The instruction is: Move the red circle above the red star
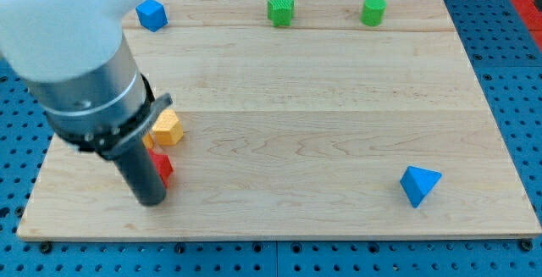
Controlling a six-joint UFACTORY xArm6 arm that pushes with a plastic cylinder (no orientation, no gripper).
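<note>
At the view's lower left, red block parts (163, 167) show just right of the arm's dark body; their shapes are hidden, so I cannot tell the red circle from the red star. A sliver of orange-yellow (149, 141) shows above it, beside the arm. An orange-yellow hexagonal block (167, 128) sits just above them. My tip shows: it is the lower end of the thick dark cylinder (144, 180), standing on the red blocks' left.
A blue block (151, 13) lies at the top left. A green star-like block (281, 11) and a green round block (373, 10) lie along the top edge. A blue triangle (419, 184) lies at the lower right. The wooden board (322, 124) rests on a blue pegboard.
</note>
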